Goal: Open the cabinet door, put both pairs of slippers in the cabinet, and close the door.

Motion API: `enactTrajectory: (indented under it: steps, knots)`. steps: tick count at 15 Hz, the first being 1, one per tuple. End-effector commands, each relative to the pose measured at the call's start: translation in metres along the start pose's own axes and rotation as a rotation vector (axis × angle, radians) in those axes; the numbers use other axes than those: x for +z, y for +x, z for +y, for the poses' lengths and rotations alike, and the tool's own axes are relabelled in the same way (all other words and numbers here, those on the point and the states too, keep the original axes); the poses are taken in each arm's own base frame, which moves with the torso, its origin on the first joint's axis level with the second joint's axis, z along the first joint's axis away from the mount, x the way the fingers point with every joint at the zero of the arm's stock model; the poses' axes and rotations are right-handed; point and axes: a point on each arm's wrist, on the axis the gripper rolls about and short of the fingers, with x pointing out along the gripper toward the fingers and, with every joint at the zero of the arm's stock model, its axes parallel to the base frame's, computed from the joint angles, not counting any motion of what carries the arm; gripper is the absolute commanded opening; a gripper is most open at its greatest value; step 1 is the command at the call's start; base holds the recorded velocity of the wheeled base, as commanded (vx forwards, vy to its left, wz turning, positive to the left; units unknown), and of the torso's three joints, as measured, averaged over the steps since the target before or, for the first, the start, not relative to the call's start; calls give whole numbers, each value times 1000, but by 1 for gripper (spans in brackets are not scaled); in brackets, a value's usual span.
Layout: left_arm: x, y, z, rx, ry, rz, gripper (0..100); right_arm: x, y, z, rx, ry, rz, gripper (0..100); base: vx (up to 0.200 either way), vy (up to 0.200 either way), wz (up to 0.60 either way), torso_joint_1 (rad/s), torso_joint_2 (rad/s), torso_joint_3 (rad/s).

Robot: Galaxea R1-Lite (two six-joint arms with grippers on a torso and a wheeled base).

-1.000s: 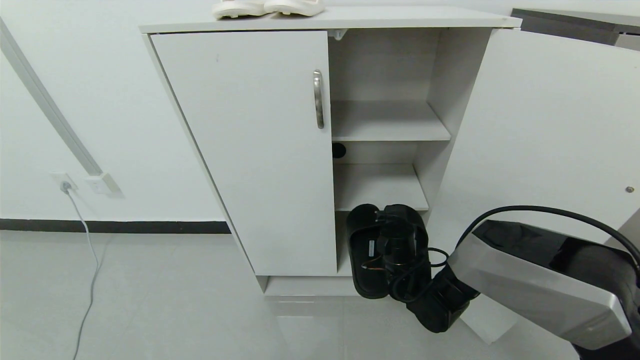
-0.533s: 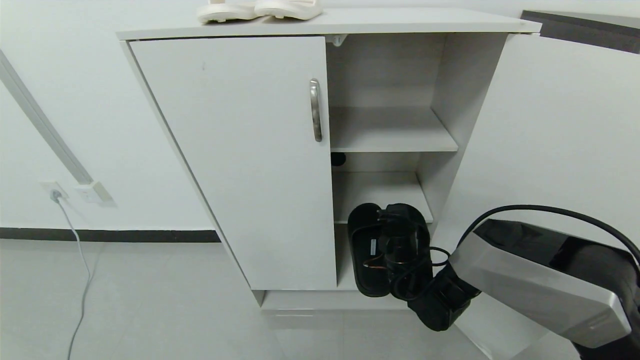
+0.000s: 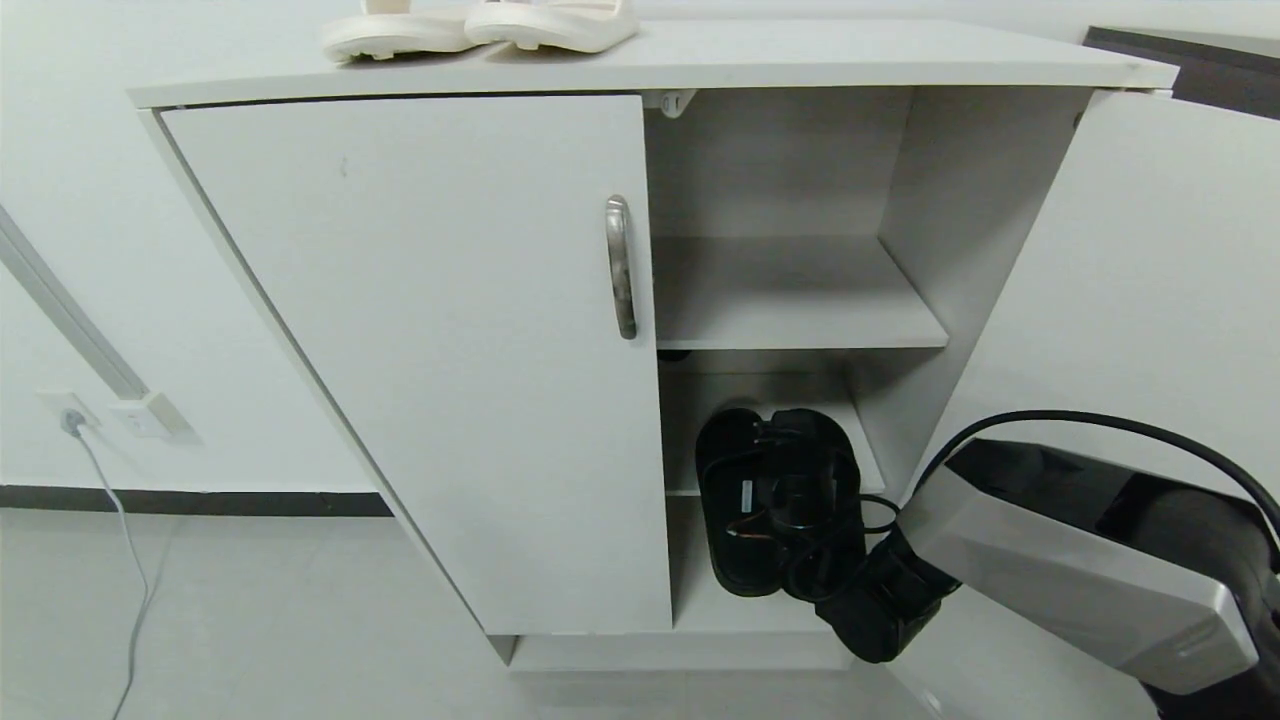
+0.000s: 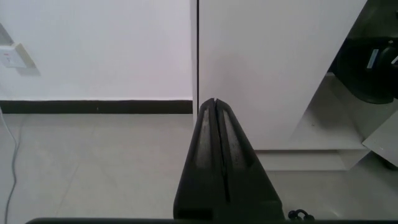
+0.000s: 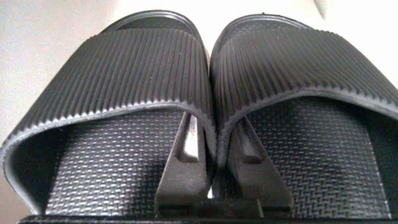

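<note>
Well, the tall white wooden cabinet [image 3: 800, 55] has its flat white right door [image 3: 1150, 280] swung open. The pair of black ribbed rubber slippers [image 3: 775, 500] hangs low at the open side, by the bottom space. The pair of cream plastic slippers [image 3: 480, 25] sits on the cabinet top. The right gripper [image 5: 216, 155] pinches the black pair, one finger inside each strap. They look light and bendy, so the straps are good to hold. The left gripper [image 4: 216, 124] is closed tight, holding nothing.

White wall [image 3: 60, 150], grey tiled floor [image 3: 250, 620], black skirting [image 3: 200, 501] along the wall foot, plugged socket [image 3: 64, 410] low on wall, slanted conduit [image 3: 65, 315] above it.
</note>
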Motion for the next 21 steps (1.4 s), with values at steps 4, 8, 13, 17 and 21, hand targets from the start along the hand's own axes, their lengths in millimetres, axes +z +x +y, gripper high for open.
enactTrajectory:
  steps: [4, 8, 13, 17, 21]
  knots:
    - [0, 0, 0, 4, -2, 1, 0, -7, 13, -4, -17, -5, 9, 0, 0, 0, 0, 0, 0, 0]
    - [0, 0, 0, 4, -2, 1, 0, -5, 27, -9, 10, -6, 16, 0, 0, 0, 0, 0, 0, 0]
    - [0, 0, 0, 2, -2, 1, 0, 24, 62, -14, -26, 21, -12, 0, 0, 0, 0, 0, 0, 0]
    - [0, 0, 0, 2, -2, 1, 0, 35, 72, -7, -22, 32, -30, 0, 0, 0, 0, 0, 0, 0]
    - [0, 0, 0, 2, 0, 1, 0, 32, 90, -5, 1, 28, -32, 0, 0, 0, 0, 0, 0, 0]
